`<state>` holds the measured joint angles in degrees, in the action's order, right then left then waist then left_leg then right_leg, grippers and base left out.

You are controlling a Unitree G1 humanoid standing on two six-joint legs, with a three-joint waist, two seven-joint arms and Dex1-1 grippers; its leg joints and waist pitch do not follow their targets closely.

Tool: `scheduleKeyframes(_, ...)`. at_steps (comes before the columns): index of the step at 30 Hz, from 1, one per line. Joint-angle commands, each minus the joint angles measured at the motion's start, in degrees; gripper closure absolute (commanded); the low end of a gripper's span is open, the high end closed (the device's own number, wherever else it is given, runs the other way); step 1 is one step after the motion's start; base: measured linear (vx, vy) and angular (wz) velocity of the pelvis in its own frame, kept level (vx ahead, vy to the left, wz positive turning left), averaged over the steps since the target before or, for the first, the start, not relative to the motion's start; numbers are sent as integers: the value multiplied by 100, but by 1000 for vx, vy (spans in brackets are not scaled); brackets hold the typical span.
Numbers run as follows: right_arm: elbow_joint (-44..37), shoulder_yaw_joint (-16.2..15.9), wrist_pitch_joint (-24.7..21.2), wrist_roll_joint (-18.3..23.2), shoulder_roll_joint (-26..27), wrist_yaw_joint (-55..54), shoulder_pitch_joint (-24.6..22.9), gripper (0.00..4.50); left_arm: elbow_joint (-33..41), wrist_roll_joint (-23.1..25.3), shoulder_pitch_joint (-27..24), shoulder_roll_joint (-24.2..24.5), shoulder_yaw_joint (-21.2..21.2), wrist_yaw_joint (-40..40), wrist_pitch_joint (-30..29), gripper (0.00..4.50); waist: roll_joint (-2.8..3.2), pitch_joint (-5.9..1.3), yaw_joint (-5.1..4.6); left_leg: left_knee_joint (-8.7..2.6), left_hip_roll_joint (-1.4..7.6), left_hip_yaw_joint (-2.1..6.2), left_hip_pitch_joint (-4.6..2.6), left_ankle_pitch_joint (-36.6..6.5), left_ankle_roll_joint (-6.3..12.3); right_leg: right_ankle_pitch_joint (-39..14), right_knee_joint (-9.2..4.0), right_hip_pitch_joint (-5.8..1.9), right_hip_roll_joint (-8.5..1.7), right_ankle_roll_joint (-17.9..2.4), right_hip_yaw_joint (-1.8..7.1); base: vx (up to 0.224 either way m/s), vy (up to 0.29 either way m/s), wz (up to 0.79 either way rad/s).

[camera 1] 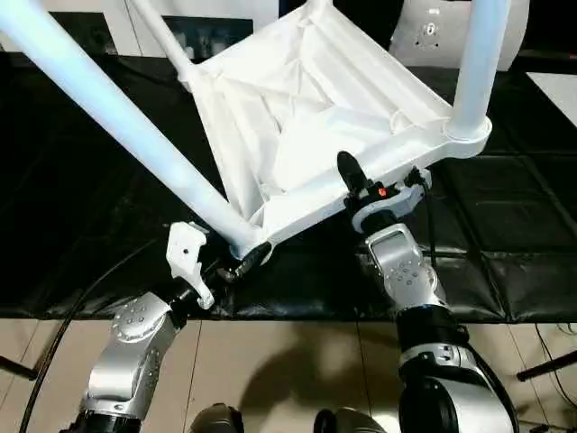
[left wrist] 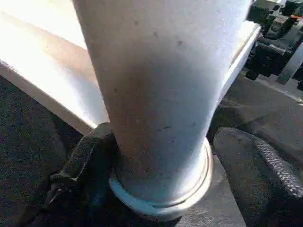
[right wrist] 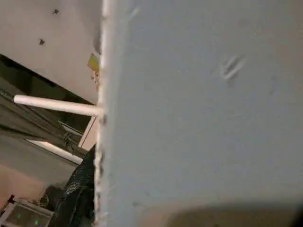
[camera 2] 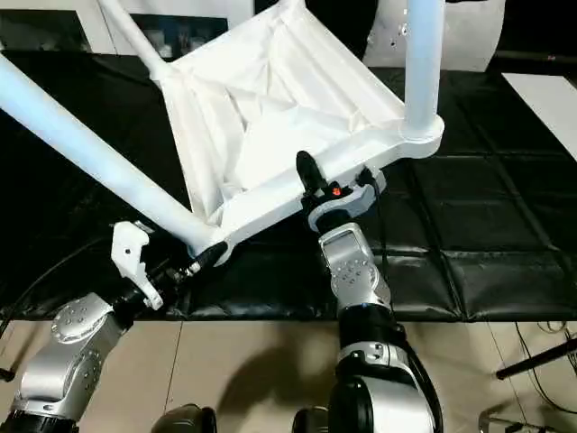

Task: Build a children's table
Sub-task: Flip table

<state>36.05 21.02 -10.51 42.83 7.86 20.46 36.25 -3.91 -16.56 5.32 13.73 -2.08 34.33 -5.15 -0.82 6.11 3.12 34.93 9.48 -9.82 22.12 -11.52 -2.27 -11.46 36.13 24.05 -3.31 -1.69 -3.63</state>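
Your right gripper [camera 1: 361,185] pinches the table top's [camera 1: 306,117] near rim between its fingers, steadying the upturned top on the black mat [camera 1: 505,234]. Your left gripper [left wrist: 156,179] stands open, fingers flanking the corner leg's [camera 1: 117,117] base without gripping, probably letting go.

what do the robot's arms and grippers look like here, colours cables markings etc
Both forearms are silver metal with round dimpled joint covers. The left gripper has black fingers and a white plastic bracket beside it, with a black cable looping off the arm. The right gripper has black fingers on a white curved mount with a small red light and a black cable.
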Motion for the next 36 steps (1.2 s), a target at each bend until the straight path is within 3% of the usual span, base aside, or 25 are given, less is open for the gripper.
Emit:
scheduleKeyframes(1, -478, 39, 242, -93, 48, 5, 92, 246, -72, 2, -45, -5, -60, 129, 29, 45, 56, -407, -23, -411, 380, 82, -107, -144, 519, 94, -332, -369, -510, -1508, 348, 0, 0, 0)
scheduleKeyframes(5, -585, 36, 263, 3, 77, 3, 110, 246, -78, -160, -193, 43, 44, 295, 158, 2, 52, -405, -29, -413, 375, 80, -103, -110, 509, 154, -322, -364, -500, -1502, 348, 0, 0, 0)
scheduleKeyframes(12, -846, 222, 364, 114, -94, -146, 230, 246, 418, -319, -824, 308, 276, 415, 129, 0, 57, -387, -37, -422, 387, 76, -106, -91, 593, 169, -324, -343, -491, -1477, 348, 0, 0, 0)
scheduleKeyframes(16, -960, 253, 406, 80, -177, -222, 259, 246, 616, -338, -1041, 419, 352, 456, 100, 0, 76, -346, -13, -454, 397, 68, -129, -342, 480, -211, -370, -309, -475, -1407, 352, 0, 0, 0)
scheduleKeyframes(20, -1140, 200, 445, -111, -338, -352, 278, 246, 847, -345, -1258, 553, 443, 490, 75, 0, 66, -339, -24, -446, 376, 60, -117, -233, 456, -91, -348, -317, -467, -1368, 359, 0, 0, 0)
scheduleKeyframes(21, -1243, 94, 419, -350, -477, -514, 271, 246, 999, -352, -1341, 636, 478, 507, 49, 0, 66, -334, -25, -444, 373, 58, -117, -214, 471, -70, -351, -314, -467, -1365, 361, 0, 0, 0)
scheduleKeyframes(23, -1243, 94, 419, -350, -477, -514, 271, 246, 999, -352, -1341, 636, 478, 507, 49, 0, 56, -344, -26, -437, 365, 62, -103, -75, 496, 67, -331, -333, -469, -1342, 359, 0, 0, 0)
scheduleKeyframes(26, -1926, -603, -112, -1567, -1131, -1175, 144, 246, 2139, -686, -1536, 1019, 589, 542, -504, 0, 29, -325, -39, -425, 351, 46, -108, 106, 518, 182, -308, -314, -421, -1284, 348, 0, 0, 0)
scheduleKeyframes(27, -2054, -671, -229, -1726, -1219, -1316, 143, 246, 2408, -786, -1543, 1114, 590, 557, -672, 0, 29, -310, -32, -432, 345, 50, -109, 68, 510, 103, -319, -316, -418, -1261, 346, 0, 0, 0)
scheduleKeyframes(29, -2276, -727, -438, -1942, -1360, -1594, 171, 246, 2912, -990, -1514, 1285, 583, 569, -1015, 0, -4, -267, -43, -457, 334, 33, -116, -203, 378, -397, -366, -303, -415, -1144, 354, 0, 0, 0)
scheduleKeyframes(32, -2402, -757, -589, -2104, -1464, -1804, 206, 246, 3192, -1167, -1438, 1377, 588, 533, -1233, 0, 13, -227, -49, -477, 314, 30, -150, -683, 79, -1233, -448, -264, -415, -872, 379, 0, 0, 0)
scheduleKeyframes(34, -2469, -785, -690, -2210, -1529, -1926, 224, 246, 3306, -1248, -1374, 1410, 598, 495, -1321, 0, 1, -237, -60, -490, 318, 42, -154, -712, -32, -1232, -444, -264, -396, -756, 380, 0, 0, 0)
scheduleKeyframes(36, -2578, -869, -864, -2453, -1674, -2134, 260, 248, 3411, -1357, -1211, 1460, 633, 430, -1442, 0, -15, -266, -71, -483, 306, 46, -172, -600, -81, -840, -403, -262, -356, -728, 374, 0, 0, 0)
